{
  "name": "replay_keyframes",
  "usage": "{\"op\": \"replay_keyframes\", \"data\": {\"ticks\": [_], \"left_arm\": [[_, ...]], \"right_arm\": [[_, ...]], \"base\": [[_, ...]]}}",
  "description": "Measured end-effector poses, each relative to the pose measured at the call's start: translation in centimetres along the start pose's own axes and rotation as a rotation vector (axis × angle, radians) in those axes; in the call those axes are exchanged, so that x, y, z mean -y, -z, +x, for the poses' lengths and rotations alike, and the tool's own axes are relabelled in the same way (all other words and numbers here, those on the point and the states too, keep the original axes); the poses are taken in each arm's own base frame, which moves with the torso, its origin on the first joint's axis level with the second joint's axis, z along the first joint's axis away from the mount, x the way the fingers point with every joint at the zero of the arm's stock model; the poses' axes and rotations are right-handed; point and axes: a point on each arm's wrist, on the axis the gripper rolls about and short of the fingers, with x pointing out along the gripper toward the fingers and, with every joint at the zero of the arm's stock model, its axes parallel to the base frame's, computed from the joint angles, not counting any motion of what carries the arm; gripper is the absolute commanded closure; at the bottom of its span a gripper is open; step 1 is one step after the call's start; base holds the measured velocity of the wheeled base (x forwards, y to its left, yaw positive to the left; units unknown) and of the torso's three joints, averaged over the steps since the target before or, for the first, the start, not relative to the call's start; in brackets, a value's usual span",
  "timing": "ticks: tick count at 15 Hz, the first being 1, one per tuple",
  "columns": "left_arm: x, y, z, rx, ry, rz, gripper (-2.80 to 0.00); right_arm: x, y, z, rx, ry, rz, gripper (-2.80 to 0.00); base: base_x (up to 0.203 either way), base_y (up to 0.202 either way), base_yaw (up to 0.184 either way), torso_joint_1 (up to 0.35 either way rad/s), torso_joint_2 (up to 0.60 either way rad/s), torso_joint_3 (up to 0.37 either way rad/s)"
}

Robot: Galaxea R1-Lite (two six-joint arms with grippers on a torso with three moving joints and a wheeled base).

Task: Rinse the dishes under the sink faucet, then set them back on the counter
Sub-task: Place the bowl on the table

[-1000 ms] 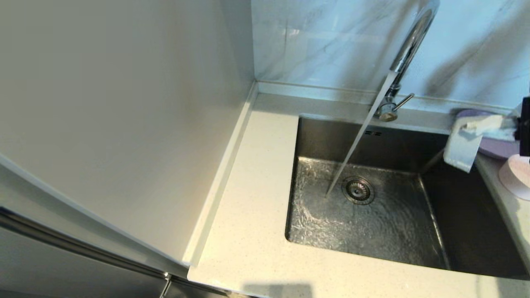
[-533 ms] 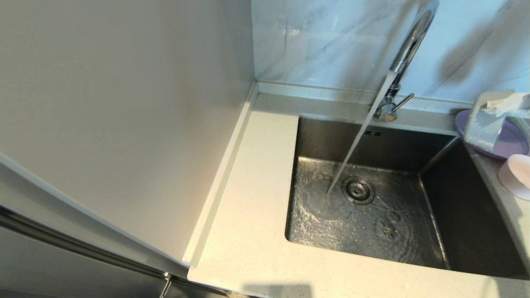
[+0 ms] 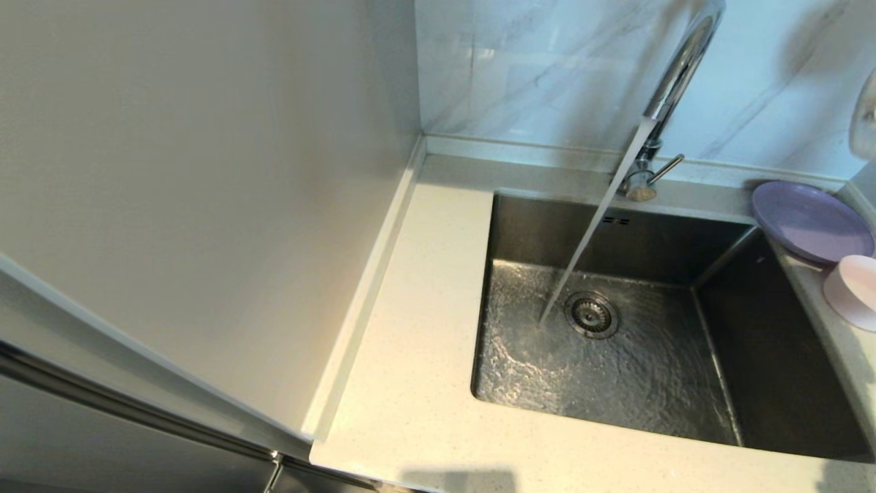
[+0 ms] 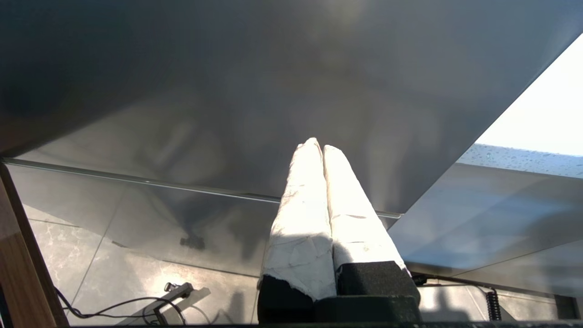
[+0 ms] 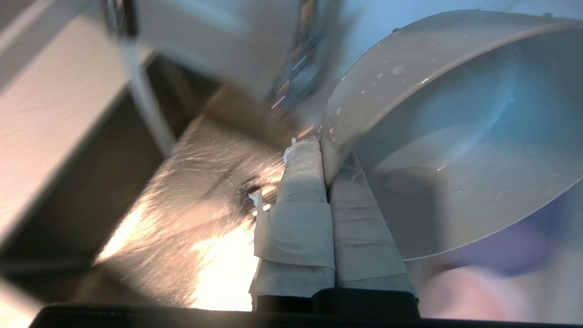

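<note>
My right gripper (image 5: pixel 324 155) is shut on the rim of a wet white bowl (image 5: pixel 455 136), held tilted in the air above the sink's right side. Only a pale sliver of this white bowl (image 3: pixel 864 123) shows at the head view's right edge. The lavender plate (image 3: pixel 811 220) lies on the counter (image 3: pixel 417 287) at the basin's back right corner. The pink bowl (image 3: pixel 852 291) sits just in front of it. Water runs from the chrome faucet (image 3: pixel 674 75) into the steel basin (image 3: pixel 616 370). My left gripper (image 4: pixel 317 146) is shut and empty, parked low by a cabinet front.
A tall pale panel (image 3: pixel 205 171) walls off the counter's left side. Marbled wall tiles (image 3: pixel 534 68) rise behind the faucet. The drain strainer (image 3: pixel 592 315) sits mid-basin beside the water stream (image 3: pixel 588 233).
My right gripper has lifted the white bowl up and to the right, off from over the lavender plate, which now shows whole. The water keeps running.
</note>
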Motion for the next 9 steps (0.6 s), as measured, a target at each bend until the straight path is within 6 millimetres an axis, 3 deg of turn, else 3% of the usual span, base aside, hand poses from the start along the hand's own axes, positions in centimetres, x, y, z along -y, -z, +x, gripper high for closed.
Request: {"op": "replay_keyframes", "data": {"ticks": [1, 3, 9], "left_arm": [[0.0, 0.0, 0.0, 0.000, 0.000, 0.000, 0.00], [0.0, 0.0, 0.0, 0.000, 0.000, 0.000, 0.00], [0.0, 0.0, 0.0, 0.000, 0.000, 0.000, 0.00]], "right_arm": [[-0.2, -1.1, -0.8, 0.028, 0.070, -0.054, 0.00], [-0.7, -1.3, -1.8, -0.035, 0.192, -0.066, 0.00], [-0.6, 2.2, -1.7, -0.312, 0.349, -0.365, 0.00]], "base": [[0.000, 0.000, 0.000, 0.000, 0.00, 0.000], [0.000, 0.000, 0.000, 0.000, 0.00, 0.000], [0.000, 0.000, 0.000, 0.000, 0.00, 0.000]]}}
